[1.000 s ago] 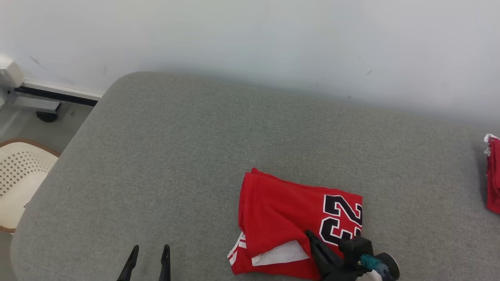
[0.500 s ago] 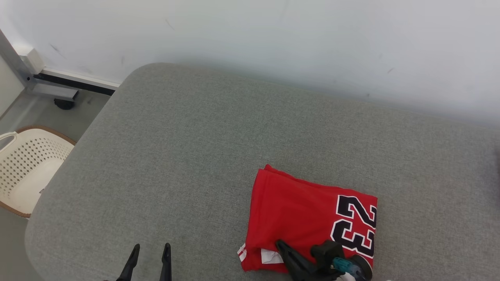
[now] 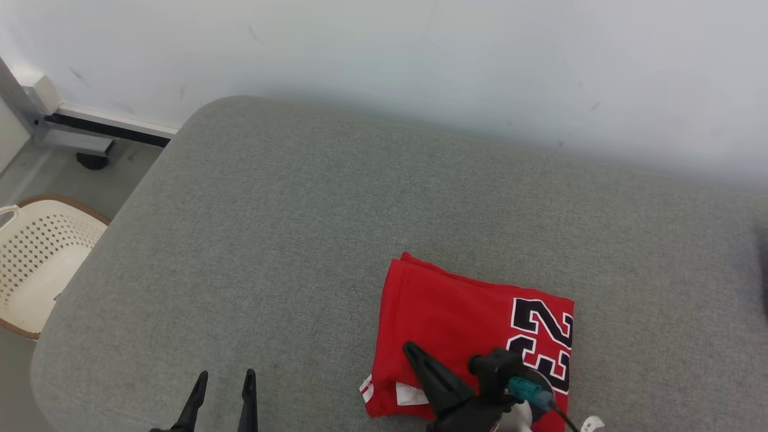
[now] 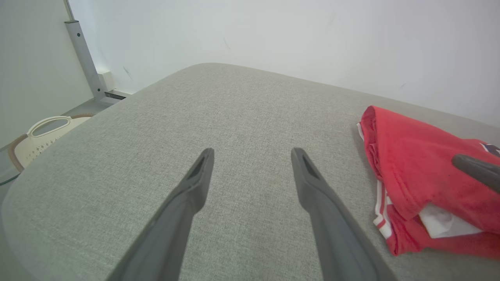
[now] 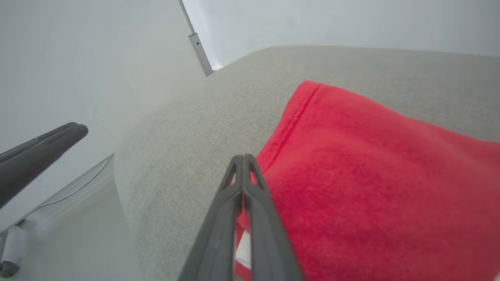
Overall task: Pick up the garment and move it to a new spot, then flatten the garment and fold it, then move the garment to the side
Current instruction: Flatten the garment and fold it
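Setting: a grey fabric cushion [image 3: 270, 240] set against a pale wall [image 3: 420, 54].
Beside it: a cream basket [image 3: 36, 258] with holes in it, on the floor off the cushion's left edge.
Garment: a red jersey [image 3: 456, 312], folded into a thick, nearly square packet, with a black-and-white number 23 [image 3: 540, 342] on top and scraps of white lining [image 3: 410, 393] showing at its front-left corner.
Garment place: flat on the cushion, right of the middle and close to the front edge.
Garment direction: turned slightly, so its back edge slants nearer the cushion's front as it runs right. The number lies sideways, the 2 farther back than the 3. No clear long axis.
Right claw [image 3: 411, 351]: closed, fingers pressed together, lying over the jersey's front-left part with the tips pointing toward the cushion's back left.
Left claw [image 3: 223, 379]: fingers spread wide, nothing between them, over the cushion's front edge, well to the left of the jersey.
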